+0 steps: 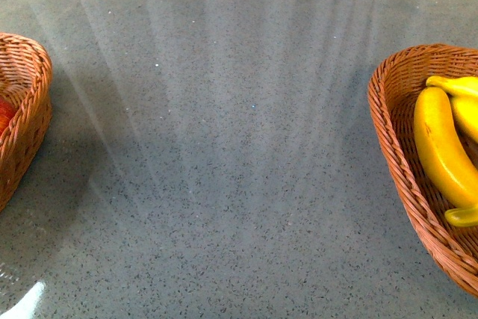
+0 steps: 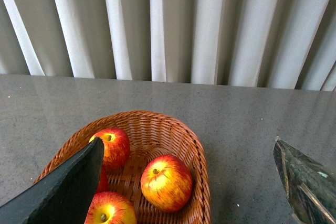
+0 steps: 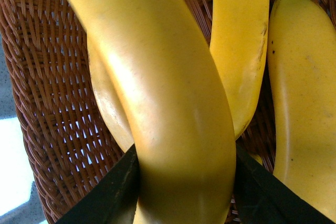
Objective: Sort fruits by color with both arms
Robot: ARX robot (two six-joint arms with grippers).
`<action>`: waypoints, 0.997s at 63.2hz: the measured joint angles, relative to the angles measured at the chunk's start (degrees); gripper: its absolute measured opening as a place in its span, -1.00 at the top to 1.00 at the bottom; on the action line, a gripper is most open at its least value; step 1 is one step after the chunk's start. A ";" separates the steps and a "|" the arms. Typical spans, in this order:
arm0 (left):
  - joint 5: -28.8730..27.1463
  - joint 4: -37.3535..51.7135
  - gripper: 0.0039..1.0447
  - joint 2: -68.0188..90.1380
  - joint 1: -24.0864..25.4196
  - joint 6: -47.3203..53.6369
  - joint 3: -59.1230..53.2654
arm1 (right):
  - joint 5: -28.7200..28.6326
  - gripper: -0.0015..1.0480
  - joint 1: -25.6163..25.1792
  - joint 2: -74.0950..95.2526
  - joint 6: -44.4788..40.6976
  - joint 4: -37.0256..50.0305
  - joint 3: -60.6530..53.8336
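Observation:
In the left wrist view, my left gripper [image 2: 188, 142] is open and empty above a wicker basket [image 2: 197, 156]. The basket holds four red apples streaked with yellow [image 2: 166, 182], [image 2: 112, 146], [image 2: 110, 209]. In the right wrist view, my right gripper [image 3: 186, 182] is shut on a thick yellow banana [image 3: 173, 103], one black finger [image 3: 113, 198] on each side. It holds the banana over the other bananas [image 3: 241, 40], [image 3: 304, 103] in a brown wicker basket [image 3: 52, 77]. In the front view neither arm shows, and the right basket [image 1: 388, 102] holds bananas [image 1: 441, 147].
The grey speckled table [image 1: 224, 147] lies between the two baskets. The left basket [image 1: 30, 95] sits at the far left edge with a sliver of red apple [image 1: 4, 113] showing. Pale pleated curtains [image 2: 168, 24] hang behind the table's far edge.

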 joint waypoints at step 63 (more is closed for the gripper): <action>0.00 0.00 -0.83 0.00 0.00 0.02 0.00 | 11.45 0.65 6.05 -17.57 -16.52 58.03 -25.97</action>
